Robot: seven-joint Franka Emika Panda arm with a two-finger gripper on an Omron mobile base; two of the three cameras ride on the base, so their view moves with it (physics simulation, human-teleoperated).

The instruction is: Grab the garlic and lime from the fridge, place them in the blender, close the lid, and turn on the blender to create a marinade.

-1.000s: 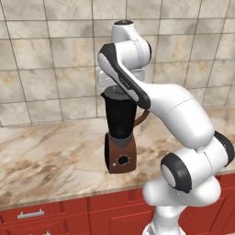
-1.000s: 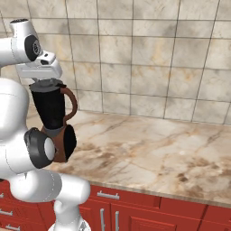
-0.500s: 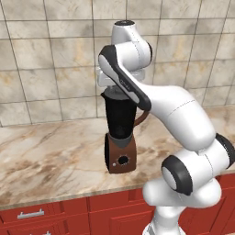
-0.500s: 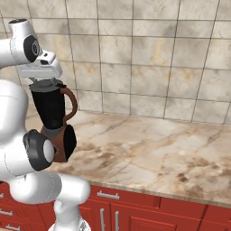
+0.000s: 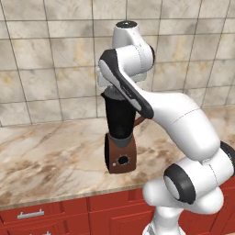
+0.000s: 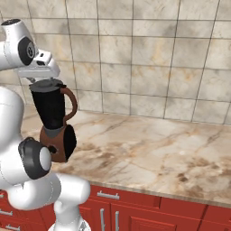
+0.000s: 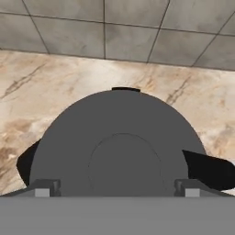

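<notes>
The blender [image 5: 118,124] stands on the marble counter, a black jar on a reddish-brown base with a round dial [image 5: 123,160]. Its curved handle [image 6: 72,106] faces right in the right base view. The dark grey lid [image 7: 119,137] sits on the jar's rim [image 6: 47,85]. My gripper [image 7: 117,189] hangs straight over the lid, open, its fingertips [image 7: 43,188] wide apart on either side of the raised knob and holding nothing. From the side, the gripper [image 6: 45,77] sits just above the lid. The garlic, the lime and the fridge are out of view.
The marble counter [image 6: 149,153] stretches to the right of the blender, backed by a beige tiled wall [image 6: 149,58]. Red cabinet fronts with metal handles [image 6: 110,195] run below the counter's front edge.
The hand has risen very slightly above the lid. Blender and lid have stayed where they were.
</notes>
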